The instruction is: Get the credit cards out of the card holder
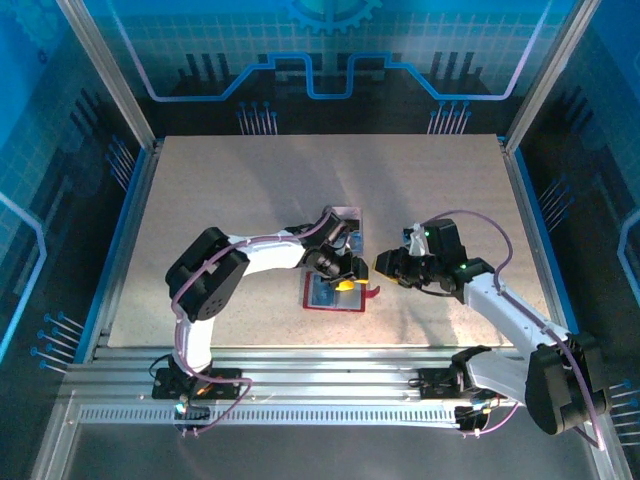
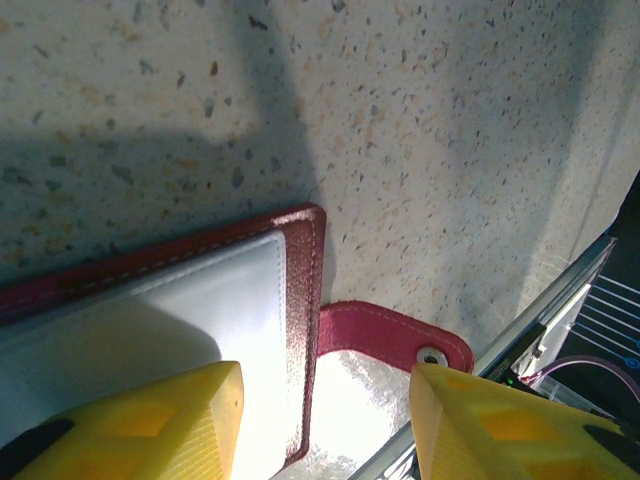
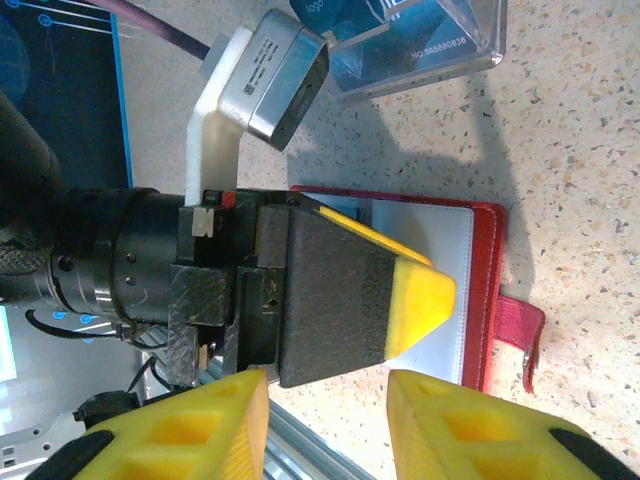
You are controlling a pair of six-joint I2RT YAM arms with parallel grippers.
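Yellow fingers [image 2: 170, 425] partly open on both end effectors, nothing gripped.
Left end effector [image 2: 325, 420] straddles the edge of the red card holder [image 2: 300, 300] lying open on the tabletop [image 2: 450, 150], one finger over its clear pocket [image 2: 200, 300]; right end effector [image 3: 328, 425] hovers released at its 3 o'clock.

Left claw [image 2: 325, 400] partly open; right claw [image 3: 328, 405] likewise

A pale beige speckled stone-look tabletop [image 1: 250, 190] sits inside an enclosure of blue translucent wall panels [image 1: 330, 50] printed with circuit lines, framed by 2 slanting silver aluminium posts [image 1: 108, 75]. Along the near edge run slotted silver aluminium rails [image 1: 330, 385]. Hard light throws dark shadows across the tabletop.
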